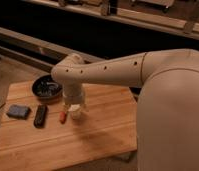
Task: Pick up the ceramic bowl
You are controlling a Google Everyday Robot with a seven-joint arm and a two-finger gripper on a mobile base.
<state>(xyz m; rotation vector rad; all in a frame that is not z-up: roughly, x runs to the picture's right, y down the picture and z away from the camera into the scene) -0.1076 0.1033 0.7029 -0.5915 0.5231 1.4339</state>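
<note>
A pale robot arm [118, 70] reaches in from the right over a wooden table [103, 135], its wrist turned straight down above the left half of the tabletop. The end effector [75, 109] hangs below the wrist, well above the wood and largely hidden by the arm. It stands open and has no hold on the bowl.

The ceramic bowl [46, 88], round, shallow and glossy black with pale marks inside, sits upright on the table near the far left corner. It is just left of the wrist and slightly behind the end effector, untouched.

Three smaller items lie in a loose row along the near left of the table. A blue sponge [18, 111] is farthest left, and a black remote-shaped object [40, 115] lies beside it. A small red object [63, 117] lies just left of the end effector. Pale railings run across the background behind the table.
</note>
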